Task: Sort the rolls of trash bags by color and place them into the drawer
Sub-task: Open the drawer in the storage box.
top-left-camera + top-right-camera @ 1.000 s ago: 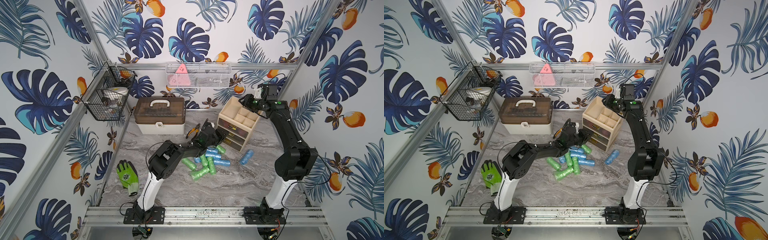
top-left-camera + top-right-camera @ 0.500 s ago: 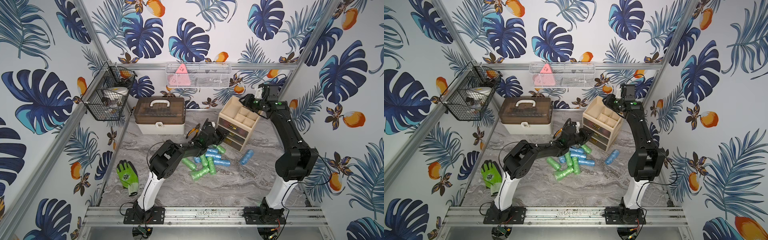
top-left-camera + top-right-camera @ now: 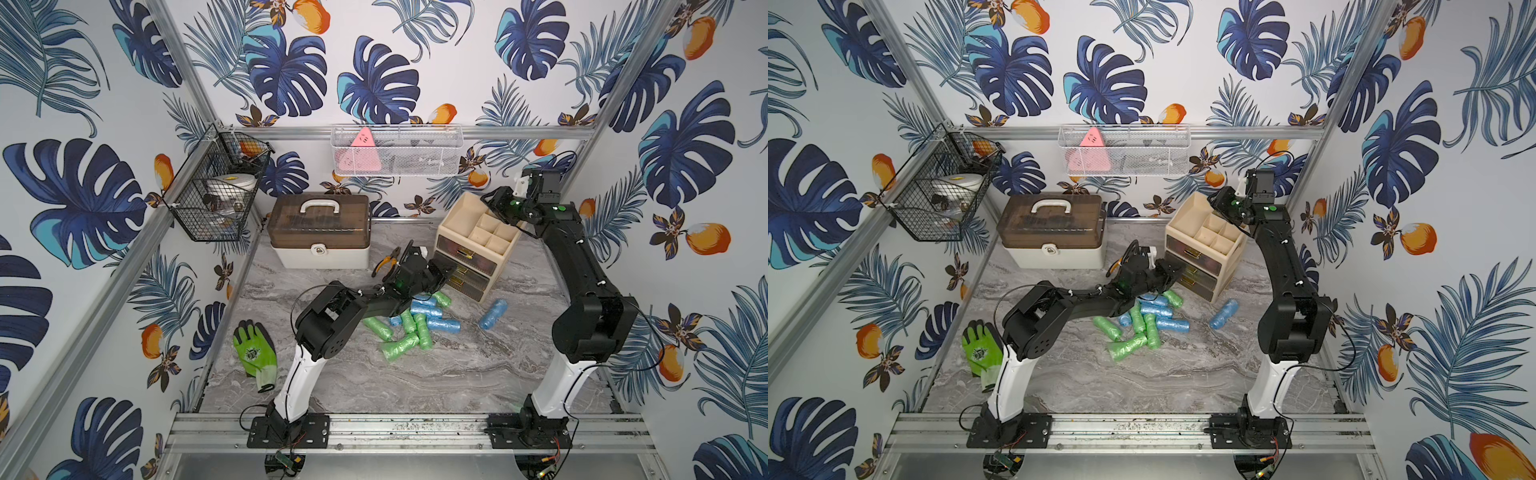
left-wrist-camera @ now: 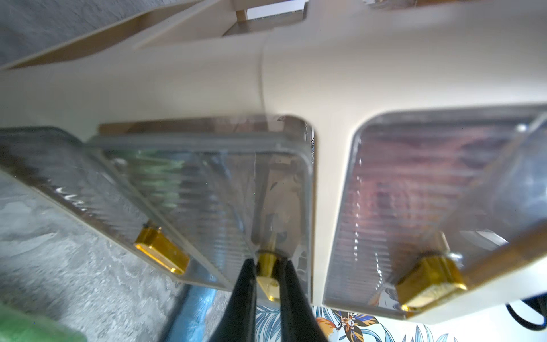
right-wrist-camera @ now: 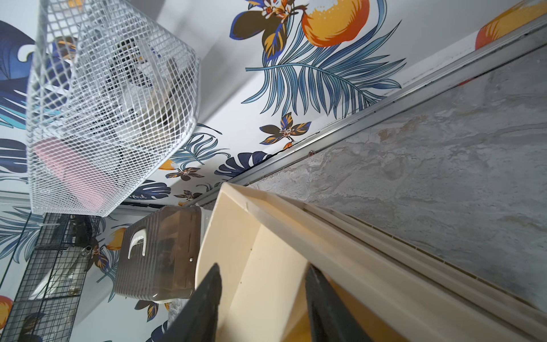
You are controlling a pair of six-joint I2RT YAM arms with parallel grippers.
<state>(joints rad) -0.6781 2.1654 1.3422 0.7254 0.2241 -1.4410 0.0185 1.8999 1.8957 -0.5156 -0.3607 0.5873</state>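
Observation:
Green rolls (image 3: 399, 345) and blue rolls (image 3: 440, 324) lie heaped on the marble in both top views, green (image 3: 1127, 345) beside blue (image 3: 1171, 324). One blue roll (image 3: 493, 313) lies apart. Behind them stands the cream drawer unit (image 3: 478, 245) with smoky drawers. My left gripper (image 4: 268, 262) is shut on the gold handle (image 4: 270, 288) of a middle drawer (image 4: 225, 183); it shows in a top view as left gripper (image 3: 446, 270). My right gripper (image 5: 263, 268) is open over the unit's top tray (image 5: 266, 251), at its back corner (image 3: 492, 203). No pink rolls show on the table.
A brown-lidded case (image 3: 320, 228) stands left of the unit, with pliers (image 3: 388, 266) on the marble between them. A green glove (image 3: 253, 349) lies front left. A black wire basket (image 3: 216, 195) and a white mesh basket (image 3: 395, 149) hang on the walls.
My left gripper has closed on the drawer handle. The right arm has barely moved at the unit's top.

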